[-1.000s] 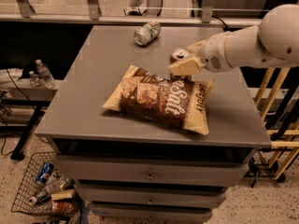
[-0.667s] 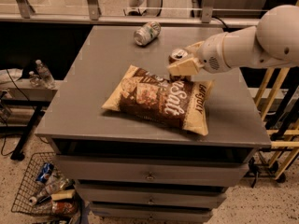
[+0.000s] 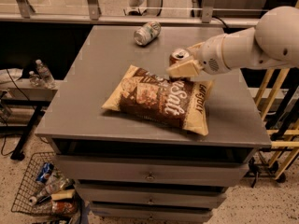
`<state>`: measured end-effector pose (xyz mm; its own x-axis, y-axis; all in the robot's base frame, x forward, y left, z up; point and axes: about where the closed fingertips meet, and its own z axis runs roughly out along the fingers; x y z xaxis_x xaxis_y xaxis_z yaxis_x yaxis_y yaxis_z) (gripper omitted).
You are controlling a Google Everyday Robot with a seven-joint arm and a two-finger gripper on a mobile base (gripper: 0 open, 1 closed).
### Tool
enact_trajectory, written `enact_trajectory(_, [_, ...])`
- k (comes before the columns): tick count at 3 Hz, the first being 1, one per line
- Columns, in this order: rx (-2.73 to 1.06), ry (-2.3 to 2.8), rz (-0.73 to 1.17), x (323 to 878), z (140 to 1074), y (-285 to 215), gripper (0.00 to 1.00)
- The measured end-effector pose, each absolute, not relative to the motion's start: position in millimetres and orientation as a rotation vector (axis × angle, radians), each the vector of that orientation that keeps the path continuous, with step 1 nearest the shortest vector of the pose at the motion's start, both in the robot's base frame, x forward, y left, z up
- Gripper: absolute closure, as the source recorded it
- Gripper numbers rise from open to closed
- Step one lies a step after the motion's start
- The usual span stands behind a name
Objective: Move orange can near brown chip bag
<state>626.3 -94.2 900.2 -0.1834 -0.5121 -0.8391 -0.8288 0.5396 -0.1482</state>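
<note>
Since the task wants the orange can [image 3: 179, 56] beside the bag [image 3: 159, 99], the gripper [image 3: 181, 67] sits right of centre in the frame, at the bag's upper right corner. Its pale fingers [image 3: 187, 69] are opening at the can's lower body. The can is upright with its silver top showing, just at the bag's far edge; whether it rests on the surface [image 3: 93, 87] I cannot tell. Keeping it upright looks meant for a stable set-down, and release is already under way. The white arm [image 3: 247, 43] reaches in from the right edge. A silver can [image 3: 147, 32] lies on its side at upper centre, well apart. The grey surface tops a stack of drawers [image 3: 149, 174]. A wire basket [image 3: 46, 190] of litter stands at lower left.
</note>
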Motion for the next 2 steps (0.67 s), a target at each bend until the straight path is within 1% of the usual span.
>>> enact_trajectory(1, [-1.106, 1.847, 0.430, 626.1, 899.9, -92.2, 0.00])
enact_trajectory(2, [-1.106, 1.847, 0.430, 626.1, 899.9, -92.2, 0.00])
